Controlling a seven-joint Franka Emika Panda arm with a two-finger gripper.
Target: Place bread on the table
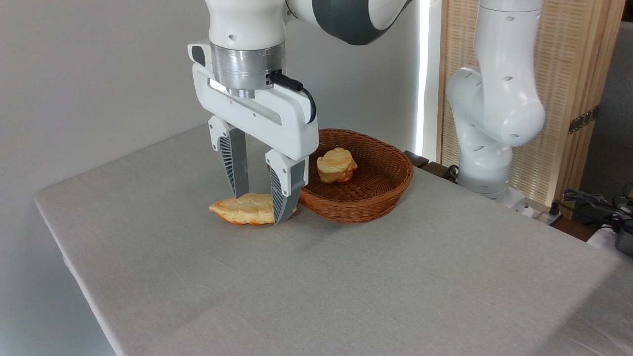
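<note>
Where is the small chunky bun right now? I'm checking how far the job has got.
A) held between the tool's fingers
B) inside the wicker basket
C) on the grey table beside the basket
B: the bun sits inside the wicker basket, while the tool hovers open well above the flat bread on the table.

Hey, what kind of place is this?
Probably a robot lab or test room: a white arm mounted beside a cloth-covered table, a basket with toy-like bread, cables at the right.
</note>
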